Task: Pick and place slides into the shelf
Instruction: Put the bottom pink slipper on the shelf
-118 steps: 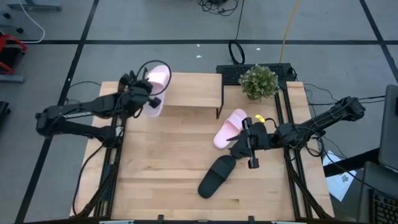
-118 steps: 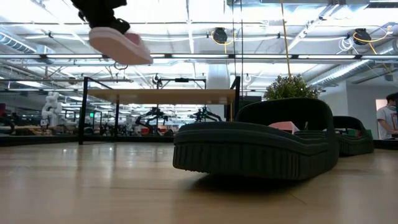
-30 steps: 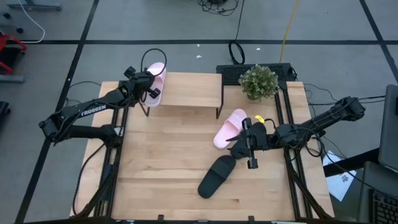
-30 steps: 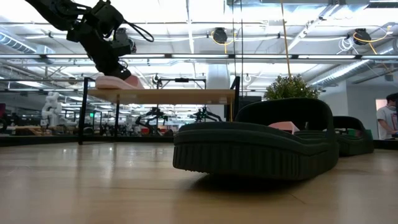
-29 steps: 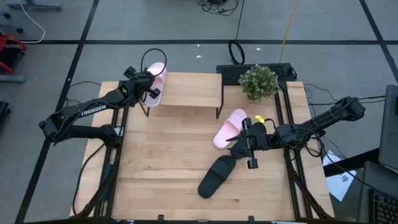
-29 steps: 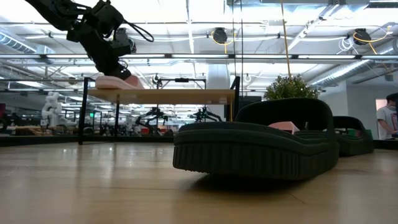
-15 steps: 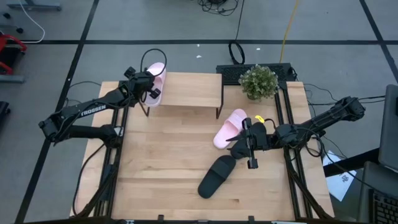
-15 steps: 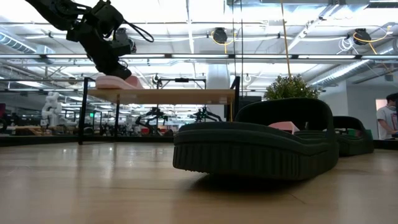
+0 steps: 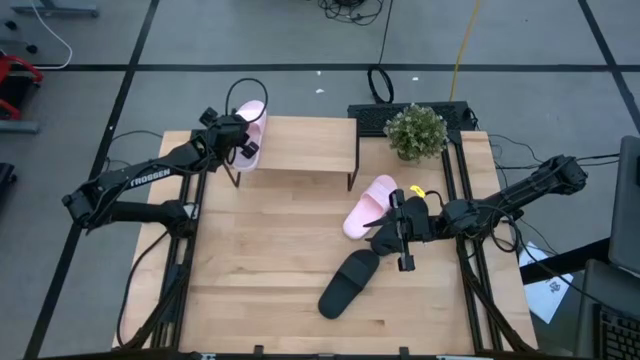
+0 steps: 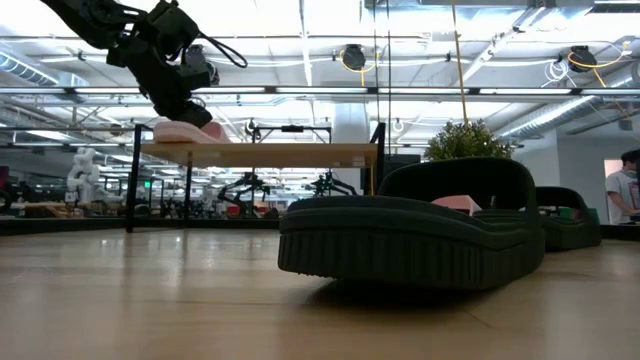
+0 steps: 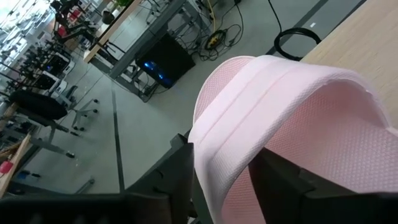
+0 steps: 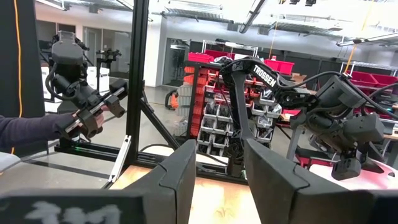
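- Left gripper (image 9: 243, 143) sits at the left end of the shelf (image 9: 300, 145), its fingers spread on either side of the strap of a pink slide (image 9: 251, 128).
- In the left wrist view the two dark fingers (image 11: 180, 180) flank the pink strap (image 11: 273, 106); whether they press it I cannot tell.
- That slide lies on the shelf top, its far end poking past the shelf's back-left corner in the high view.
- The low view adds height: the pink sole (image 10: 185, 131) rests flat on the plank, gripper (image 10: 185, 100) right above it.
- Right gripper (image 9: 398, 238) waits high over the right side of the worktop (image 9: 270, 260), fingers apart, nothing between them in the right wrist view (image 12: 217, 171).
- Below it lie a second pink slide (image 9: 368, 205) and a black slide (image 9: 348, 283), the black one nearer the worktop's front edge.
- The low view fills with that black slide (image 10: 420, 235) and shows another dark slide (image 10: 570, 228) behind it, which the high view hides under the right arm.
- A potted plant (image 9: 416, 130) stands at the back right corner, near the shelf's right end.
- Most of the shelf top right of the pink slide is bare wood; the front-left worktop is open.
- The right wrist view catches a person's sleeve and hand (image 12: 37, 127) in the room beyond.
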You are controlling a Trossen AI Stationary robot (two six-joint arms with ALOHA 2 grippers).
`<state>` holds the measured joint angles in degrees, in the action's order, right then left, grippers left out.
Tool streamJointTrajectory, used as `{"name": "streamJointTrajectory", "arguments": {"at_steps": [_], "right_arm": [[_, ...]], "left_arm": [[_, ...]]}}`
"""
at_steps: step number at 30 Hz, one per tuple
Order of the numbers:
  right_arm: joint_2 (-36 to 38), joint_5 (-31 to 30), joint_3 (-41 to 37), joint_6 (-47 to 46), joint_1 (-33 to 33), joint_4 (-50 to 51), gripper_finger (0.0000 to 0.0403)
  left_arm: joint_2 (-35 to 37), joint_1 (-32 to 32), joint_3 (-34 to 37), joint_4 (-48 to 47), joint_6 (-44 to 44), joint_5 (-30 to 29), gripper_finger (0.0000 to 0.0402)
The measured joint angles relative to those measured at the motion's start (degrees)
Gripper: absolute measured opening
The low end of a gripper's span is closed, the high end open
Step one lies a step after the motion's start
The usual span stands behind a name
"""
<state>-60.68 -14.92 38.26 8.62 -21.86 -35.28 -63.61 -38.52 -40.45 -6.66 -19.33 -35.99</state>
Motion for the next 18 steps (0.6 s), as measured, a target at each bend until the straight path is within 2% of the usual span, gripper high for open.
{"name": "streamJointTrajectory", "arguments": {"at_steps": [6, 18], "right_arm": [[0.00, 0.00, 0.00, 0.00, 0.02, 0.02, 0.0128], [0.00, 0.00, 0.00, 0.00, 0.00, -0.16, 0.0128]], "left_arm": [[2.28, 0.75, 0.00, -0.07, 0.03, 0.00, 0.0174], [12.43, 4.69, -0.03, -5.29, 1.20, 0.30, 0.0203]]}}
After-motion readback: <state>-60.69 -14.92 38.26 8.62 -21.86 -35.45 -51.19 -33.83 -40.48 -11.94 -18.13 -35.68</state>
